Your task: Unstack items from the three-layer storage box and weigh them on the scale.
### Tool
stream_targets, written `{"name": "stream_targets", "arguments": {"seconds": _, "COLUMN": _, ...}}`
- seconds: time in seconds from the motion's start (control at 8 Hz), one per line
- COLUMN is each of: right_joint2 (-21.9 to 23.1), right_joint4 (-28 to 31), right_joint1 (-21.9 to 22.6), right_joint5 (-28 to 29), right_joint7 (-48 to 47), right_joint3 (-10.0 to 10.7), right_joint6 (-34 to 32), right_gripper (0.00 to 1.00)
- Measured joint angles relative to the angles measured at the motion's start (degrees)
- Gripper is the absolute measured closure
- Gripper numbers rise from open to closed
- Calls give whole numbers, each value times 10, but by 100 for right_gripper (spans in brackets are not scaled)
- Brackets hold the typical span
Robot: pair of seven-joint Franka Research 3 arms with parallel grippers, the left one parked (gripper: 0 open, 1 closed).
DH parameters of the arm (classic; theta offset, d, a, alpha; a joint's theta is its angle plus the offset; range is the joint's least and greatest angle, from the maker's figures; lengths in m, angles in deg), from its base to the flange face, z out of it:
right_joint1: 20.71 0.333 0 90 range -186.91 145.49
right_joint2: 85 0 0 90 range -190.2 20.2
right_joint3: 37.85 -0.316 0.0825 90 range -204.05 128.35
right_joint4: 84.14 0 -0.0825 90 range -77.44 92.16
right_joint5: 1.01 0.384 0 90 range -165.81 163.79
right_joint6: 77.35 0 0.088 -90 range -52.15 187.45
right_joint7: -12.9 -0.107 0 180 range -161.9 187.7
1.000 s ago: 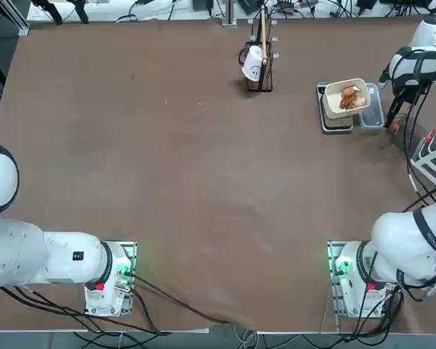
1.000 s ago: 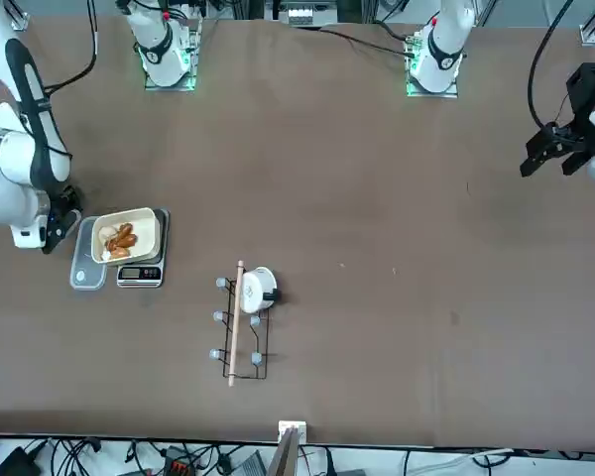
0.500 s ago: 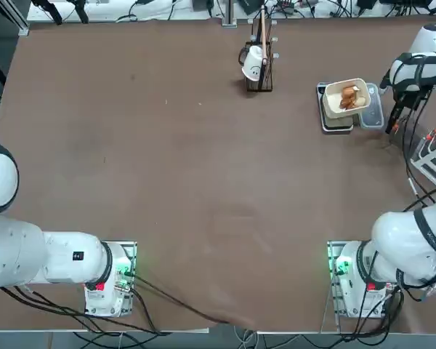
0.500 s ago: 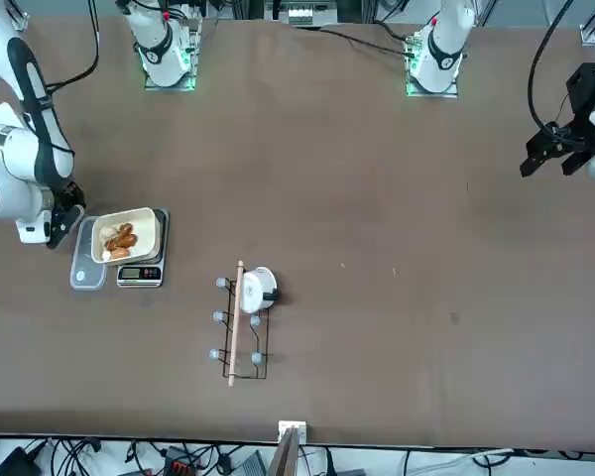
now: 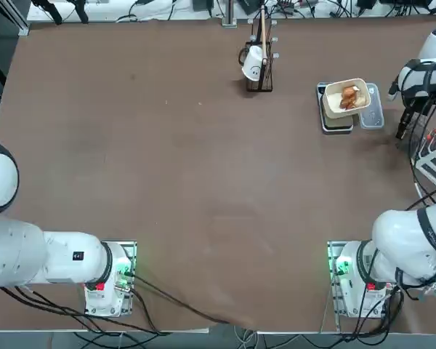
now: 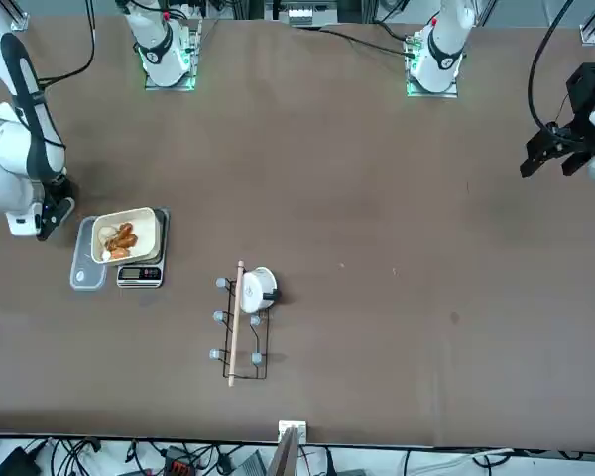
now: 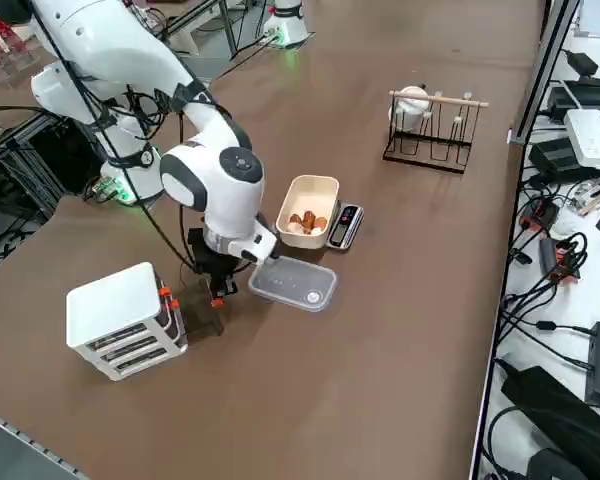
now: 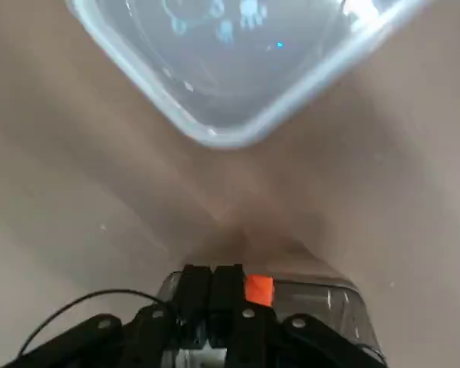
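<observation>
Brown table, one scale [image 7: 345,227], right gripper [image 7: 218,291] shut

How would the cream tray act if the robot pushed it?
The cream tray looks stiff, since its walls stand straight. It might tip or slide, because it sits on the smaller-looking scale. The round lumps inside could roll.

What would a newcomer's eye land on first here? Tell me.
First, the big white right arm, its right gripper shut beside the clear plastic container. Next, the cream tray of brown and orange-tan lumps, sitting on the scale. Then the white storage box, on the arm's other side from the tray.
</observation>
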Motion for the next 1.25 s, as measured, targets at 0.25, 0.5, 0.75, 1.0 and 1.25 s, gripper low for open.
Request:
{"name": "stream_targets", "arguments": {"seconds": 0.25, "right_joint2": 0, "right_joint4": 3, "right_joint1": -24, "right_joint5": -24, "right_joint7": 0, "right_joint3": 0, "right_joint6": 0, "right_gripper": 98}}
{"name": "stream_targets", "arguments": {"seconds": 0.5, "right_joint2": 0, "right_joint4": 7, "right_joint1": -46, "right_joint5": -34, "right_joint7": 1, "right_joint3": 0, "right_joint6": -1, "right_gripper": 98}}
{"name": "stream_targets", "arguments": {"seconds": 0.75, "right_joint2": 0, "right_joint4": 8, "right_joint1": -65, "right_joint5": -38, "right_joint7": 2, "right_joint3": -4, "right_joint6": -1, "right_gripper": 98}}
{"name": "stream_targets", "arguments": {"seconds": 1.0, "right_joint2": 0, "right_joint4": 8, "right_joint1": -66, "right_joint5": -39, "right_joint7": 1, "right_joint3": -5, "right_joint6": -3, "right_gripper": 98}}
{"name": "stream_targets", "arguments": {"seconds": 1.25, "right_joint2": 0, "right_joint4": 7, "right_joint1": -66, "right_joint5": -38, "right_joint7": -3, "right_joint3": -6, "right_joint6": -5, "right_gripper": 98}}
